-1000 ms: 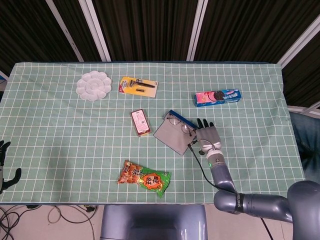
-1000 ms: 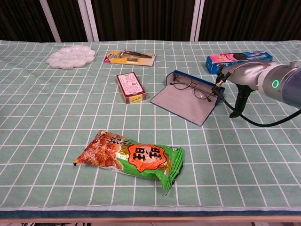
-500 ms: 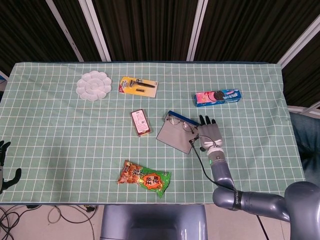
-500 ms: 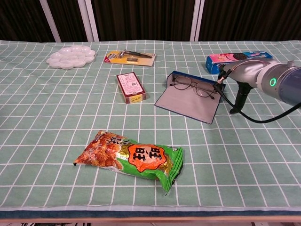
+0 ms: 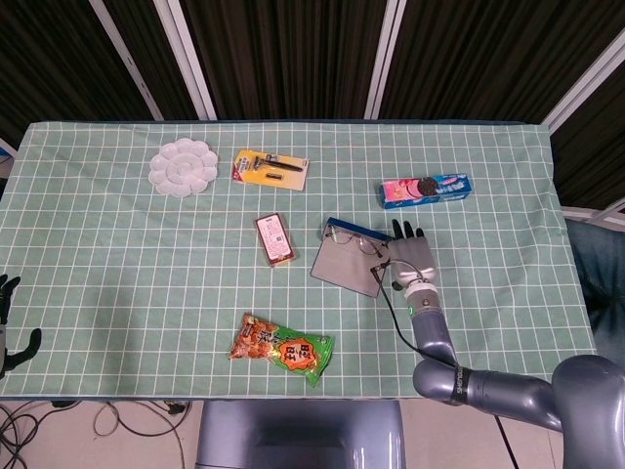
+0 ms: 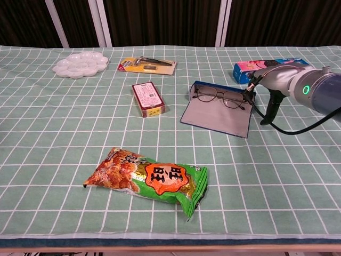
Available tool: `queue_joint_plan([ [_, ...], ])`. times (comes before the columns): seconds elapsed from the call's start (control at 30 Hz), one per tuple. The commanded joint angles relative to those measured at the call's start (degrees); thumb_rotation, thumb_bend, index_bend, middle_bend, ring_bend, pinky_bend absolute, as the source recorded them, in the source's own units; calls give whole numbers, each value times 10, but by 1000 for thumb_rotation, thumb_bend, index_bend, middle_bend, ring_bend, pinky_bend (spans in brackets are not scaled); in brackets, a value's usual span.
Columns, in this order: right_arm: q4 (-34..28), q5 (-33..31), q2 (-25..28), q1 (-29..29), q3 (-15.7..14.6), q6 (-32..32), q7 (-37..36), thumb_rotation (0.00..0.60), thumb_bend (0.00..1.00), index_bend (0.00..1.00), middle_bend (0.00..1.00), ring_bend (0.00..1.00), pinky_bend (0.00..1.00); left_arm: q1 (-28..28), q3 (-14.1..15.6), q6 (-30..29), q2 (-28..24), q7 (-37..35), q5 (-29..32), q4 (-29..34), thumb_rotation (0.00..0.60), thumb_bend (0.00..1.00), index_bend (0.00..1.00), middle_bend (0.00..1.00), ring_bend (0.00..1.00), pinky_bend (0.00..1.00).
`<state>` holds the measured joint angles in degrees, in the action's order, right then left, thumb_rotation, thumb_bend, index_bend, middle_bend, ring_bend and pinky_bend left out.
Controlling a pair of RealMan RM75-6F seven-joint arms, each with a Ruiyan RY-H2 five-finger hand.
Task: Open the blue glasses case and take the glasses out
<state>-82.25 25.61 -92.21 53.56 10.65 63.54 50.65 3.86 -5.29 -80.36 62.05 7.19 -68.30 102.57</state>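
Lying open right of frame centre, the blue glasses case (image 5: 348, 262) holds the glasses (image 5: 354, 240). Right hand (image 5: 410, 262) touches its right edge; finger state cannot be told. Bare tabletop (image 5: 508, 264) extends rightward.

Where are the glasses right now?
The glasses lie in the opened blue case, right of table centre in both views, between the red box and the right hand.

The right hand (image 5: 410, 256) lay flat over the table, fingers extended forward; the left hand (image 5: 8, 322) was held level, fingers open, at the frame's edge.
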Motion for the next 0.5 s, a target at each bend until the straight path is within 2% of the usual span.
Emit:
queue_joint_plan([
  [0.03,6,-4,-3,1,3,-3,3,600,242,311,0,0,170,0,0,0,0,0,0,-1,600,392,71,0,0,0],
  [0.5,26,-15,-6,4,17,-12,6,600,242,311,0,0,170,0,0,-1,0,1,1,-1,600,391,71,0,0,0],
])
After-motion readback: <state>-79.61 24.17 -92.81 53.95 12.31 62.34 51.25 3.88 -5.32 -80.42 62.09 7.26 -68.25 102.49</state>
